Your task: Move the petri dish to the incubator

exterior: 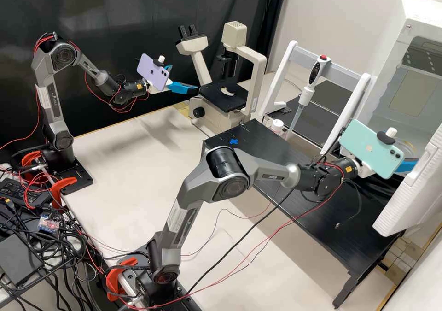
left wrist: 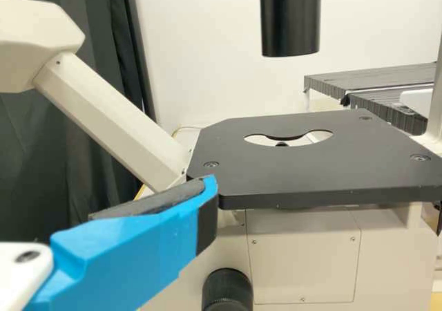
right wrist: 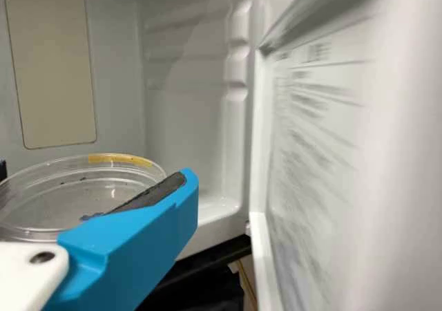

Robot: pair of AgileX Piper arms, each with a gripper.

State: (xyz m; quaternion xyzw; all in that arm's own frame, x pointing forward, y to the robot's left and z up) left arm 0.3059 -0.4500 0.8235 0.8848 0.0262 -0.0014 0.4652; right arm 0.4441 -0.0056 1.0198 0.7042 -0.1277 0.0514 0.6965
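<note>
At the right of the scene, the right gripper (exterior: 407,165) holds the petri dish (right wrist: 52,204) between its blue fingers, at the open front of the white incubator (exterior: 390,55). The dish is round, shallow and see-through, its thin rims shining in fine rings. A yellow strip (right wrist: 119,159) curves along one edge, and a few dark specks mark the clear plastic. Rough black padding lines the smooth blue finger beside it. Molded ribs run along the glossy chamber wall (right wrist: 197,83), and fine ridges score the near end of the opened door (exterior: 410,196). Farther left, the left gripper (exterior: 185,79) is spread wide, with nothing between its fingers, beside the cream microscope (exterior: 254,73), whose flat, matte-black stage (left wrist: 276,180) has clipped corners and a rounded cutout.
</note>
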